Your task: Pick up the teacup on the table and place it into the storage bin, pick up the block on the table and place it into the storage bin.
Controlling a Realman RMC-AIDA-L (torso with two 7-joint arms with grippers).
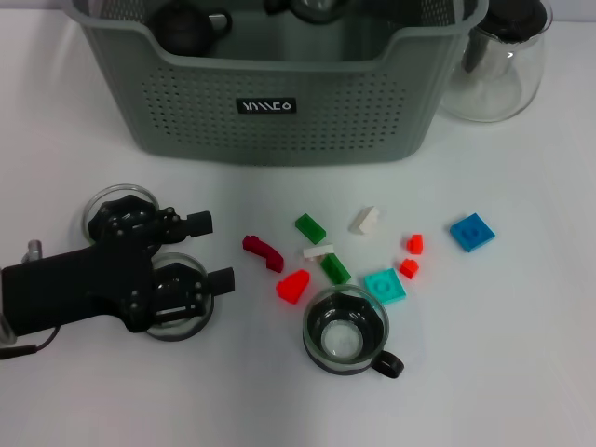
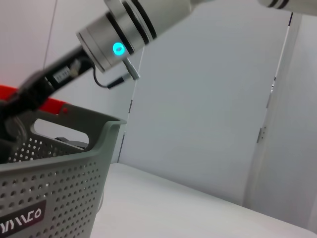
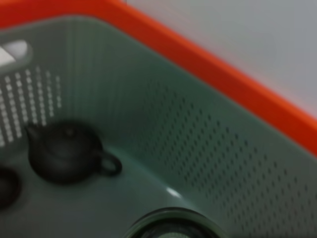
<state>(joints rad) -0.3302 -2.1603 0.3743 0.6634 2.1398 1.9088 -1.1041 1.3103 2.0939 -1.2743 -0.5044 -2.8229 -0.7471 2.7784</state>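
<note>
A white table (image 1: 521,372) seen from the robot's head; the left gripper (image 1: 212,250) lies low over the table's near left part, its black body stretching in from the left edge, its two fingers (image 1: 197,222) pointing toward the middle of the table and spread apart with nothing between them; beneath it sit two glass cups, one (image 1: 119,207) behind the fingers and one (image 1: 177,296) under the nearer finger. A third glass teacup (image 1: 345,331) with a black handle stands upright near the front centre, well apart from the gripper; just behind it small blocks are scattered: a red wedge block (image 1: 292,286), a dark red curved piece (image 1: 264,251), two green blocks (image 1: 311,227), a white block (image 1: 364,219), a teal tile (image 1: 385,285), small red cubes (image 1: 413,244) and a blue tile (image 1: 472,232). The storage bin (image 1: 270,112) stands at the back, holding a dark teapot (image 1: 186,26); a glass pitcher (image 1: 494,65) stands just beside its right end. The right gripper does not show in the head view; its wrist camera looks down into the bin (image 3: 208,148) at the teapot (image 3: 67,151), with a round glass rim (image 3: 173,225) close below; whether its jaws are open or closed cannot be told.
</note>
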